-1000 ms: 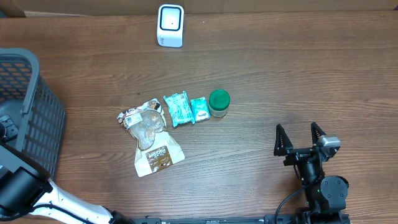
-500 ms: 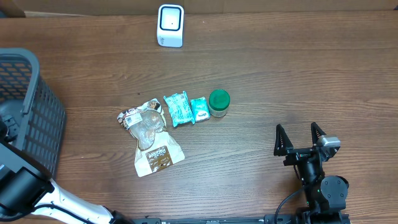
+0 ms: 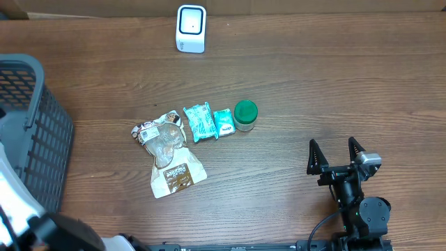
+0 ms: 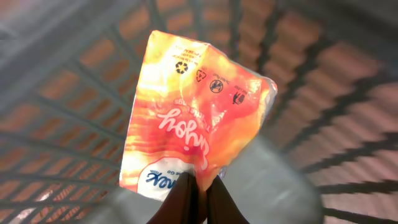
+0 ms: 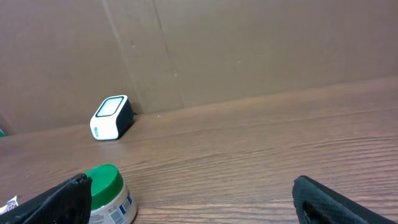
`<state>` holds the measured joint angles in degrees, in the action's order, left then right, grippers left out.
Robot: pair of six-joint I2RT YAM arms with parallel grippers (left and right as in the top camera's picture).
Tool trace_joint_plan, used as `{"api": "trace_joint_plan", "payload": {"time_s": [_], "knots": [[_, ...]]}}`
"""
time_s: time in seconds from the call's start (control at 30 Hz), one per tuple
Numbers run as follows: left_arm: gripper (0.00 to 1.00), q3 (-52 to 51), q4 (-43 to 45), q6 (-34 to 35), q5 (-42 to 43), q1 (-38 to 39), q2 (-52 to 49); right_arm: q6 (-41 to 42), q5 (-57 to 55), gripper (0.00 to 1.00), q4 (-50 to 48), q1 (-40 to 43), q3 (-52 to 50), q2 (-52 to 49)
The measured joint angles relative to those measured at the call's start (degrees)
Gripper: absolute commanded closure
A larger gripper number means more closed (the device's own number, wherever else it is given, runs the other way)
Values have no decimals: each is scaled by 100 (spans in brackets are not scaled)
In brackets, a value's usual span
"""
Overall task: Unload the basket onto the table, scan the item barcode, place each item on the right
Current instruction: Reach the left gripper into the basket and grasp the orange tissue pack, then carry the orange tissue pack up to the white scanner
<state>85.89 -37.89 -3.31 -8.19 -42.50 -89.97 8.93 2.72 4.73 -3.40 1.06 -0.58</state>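
Observation:
An orange snack packet [image 4: 193,106] fills the left wrist view, its printed back with small symbols facing the camera. My left gripper [image 4: 200,182] is shut on the packet's lower edge, with the grey basket's grid [image 4: 68,118] blurred behind it. In the overhead view only the blurred left arm [image 3: 21,202] shows beside the basket [image 3: 42,132]; the gripper and packet are hidden there. The white scanner [image 3: 191,28] stands at the table's far edge and also appears in the right wrist view as the scanner [image 5: 111,117]. My right gripper [image 3: 336,155] rests open and holds nothing at the front right.
A green-lidded jar [image 3: 245,114], two teal packets [image 3: 200,122] and a clear and brown snack bag [image 3: 167,150] lie mid-table. The jar [image 5: 109,193] sits well to the left of my right gripper and further back. A cardboard wall [image 5: 249,50] backs the table.
The left arm has moved at the basket and now shows as a pale motion blur at the lower left. The right arm and the items on the table have not moved.

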Motion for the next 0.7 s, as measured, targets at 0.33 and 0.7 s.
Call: {"api": "trace_joint_plan", "payload": {"time_s": [0.33,0.7], "knots": [[96,0,-667,267,2,1366,1429,0,0,0,4,0,0,0],[96,0,-2131,490,-188,3908,1635,0,-2,0,4,-2,0,0]]}}
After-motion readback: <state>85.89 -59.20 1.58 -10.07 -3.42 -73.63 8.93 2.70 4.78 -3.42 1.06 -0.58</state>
